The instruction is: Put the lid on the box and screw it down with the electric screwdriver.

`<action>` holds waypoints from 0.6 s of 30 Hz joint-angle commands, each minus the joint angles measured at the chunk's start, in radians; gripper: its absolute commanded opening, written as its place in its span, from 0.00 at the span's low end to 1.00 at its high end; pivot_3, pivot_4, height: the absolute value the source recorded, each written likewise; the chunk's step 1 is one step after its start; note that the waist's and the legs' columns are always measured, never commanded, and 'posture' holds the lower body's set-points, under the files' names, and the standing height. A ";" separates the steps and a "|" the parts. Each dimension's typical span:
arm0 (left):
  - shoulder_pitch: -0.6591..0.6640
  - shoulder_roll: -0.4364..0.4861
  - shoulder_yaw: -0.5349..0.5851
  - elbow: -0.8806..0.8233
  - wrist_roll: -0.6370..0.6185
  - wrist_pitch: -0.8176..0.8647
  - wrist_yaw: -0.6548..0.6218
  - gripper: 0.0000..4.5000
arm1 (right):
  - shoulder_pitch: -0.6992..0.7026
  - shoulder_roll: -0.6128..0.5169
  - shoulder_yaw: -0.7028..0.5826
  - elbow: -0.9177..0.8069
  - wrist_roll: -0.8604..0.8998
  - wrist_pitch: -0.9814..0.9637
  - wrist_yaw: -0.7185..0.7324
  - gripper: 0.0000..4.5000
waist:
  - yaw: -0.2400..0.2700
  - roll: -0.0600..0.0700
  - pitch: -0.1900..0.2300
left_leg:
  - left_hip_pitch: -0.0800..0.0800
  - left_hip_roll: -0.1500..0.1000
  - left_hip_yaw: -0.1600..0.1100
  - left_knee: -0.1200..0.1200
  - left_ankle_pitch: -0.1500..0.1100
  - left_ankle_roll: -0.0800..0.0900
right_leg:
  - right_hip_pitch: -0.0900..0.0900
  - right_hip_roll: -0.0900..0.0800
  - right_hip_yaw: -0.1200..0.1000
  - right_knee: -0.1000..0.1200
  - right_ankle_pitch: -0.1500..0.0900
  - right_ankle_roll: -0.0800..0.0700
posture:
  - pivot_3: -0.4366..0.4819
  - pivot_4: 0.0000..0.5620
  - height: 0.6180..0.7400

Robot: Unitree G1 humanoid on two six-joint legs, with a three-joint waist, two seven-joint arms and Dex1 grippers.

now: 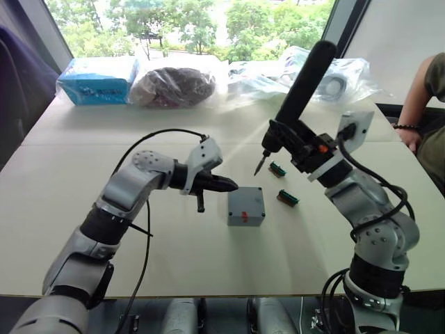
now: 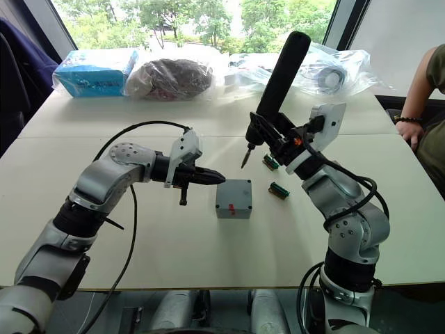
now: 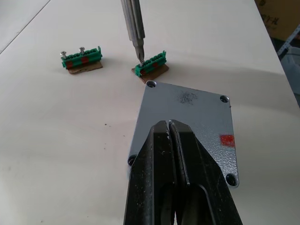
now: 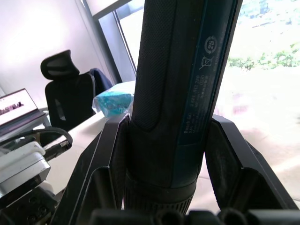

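Note:
The grey box (image 1: 246, 216) stands mid-table with a red mark on its near side. The lid (image 3: 187, 122) lies flat on top of it, a screw hole in each corner. My left gripper (image 1: 233, 186) is shut with nothing in it. Its tips rest at the lid's left edge and over the lid (image 1: 246, 198); whether they touch it I cannot tell. My right gripper (image 1: 295, 144) is shut on the electric screwdriver (image 1: 304, 78), held tilted with the bit down. The bit tip (image 3: 139, 57) hangs just behind the box, left of the green parts (image 3: 151, 64).
Two small green parts (image 1: 277, 168) (image 1: 288, 198) lie right of the box. A blue carton (image 1: 97, 80) and plastic-wrapped bundles (image 1: 174, 85) line the far edge. A person's arm (image 1: 417, 90) is at the right edge of the table.

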 commanded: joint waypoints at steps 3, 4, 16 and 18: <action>0.008 -0.018 -0.045 0.027 0.078 -0.071 0.019 0.00 | 0.018 -0.049 0.041 -0.073 0.010 -0.052 0.030 0.41 | 0.000 0.000 0.000 | 0.000 0.000 0.000 0.000 0.000 0.000 | 0.000 0.000 0.000 0.000 0.000 0.000 | 0.48 0.27 1.00; 0.009 -0.025 -0.049 0.024 0.078 -0.067 0.019 0.00 | 0.024 -0.054 0.045 -0.074 0.011 -0.053 0.030 0.41 | 0.000 0.000 0.000 | 0.000 0.000 0.000 0.000 0.000 0.000 | 0.000 0.000 0.000 0.000 0.000 0.000 | 0.48 0.27 1.00; 0.015 -0.051 -0.075 0.037 0.129 -0.092 0.008 0.00 | 0.057 -0.090 0.075 -0.038 -0.048 -0.125 0.020 0.41 | 0.002 0.000 0.000 | 0.000 0.000 -0.001 0.000 0.000 0.000 | 0.001 0.000 0.000 0.000 0.000 0.000 | 0.48 0.27 1.00; 0.016 -0.051 -0.075 0.036 0.132 -0.093 0.003 0.00 | 0.064 -0.099 0.080 -0.030 -0.060 -0.133 0.025 0.41 | 0.002 0.000 0.000 | 0.000 0.000 -0.001 0.000 0.000 0.000 | 0.001 0.000 0.000 0.000 0.000 0.000 | 0.48 0.27 1.00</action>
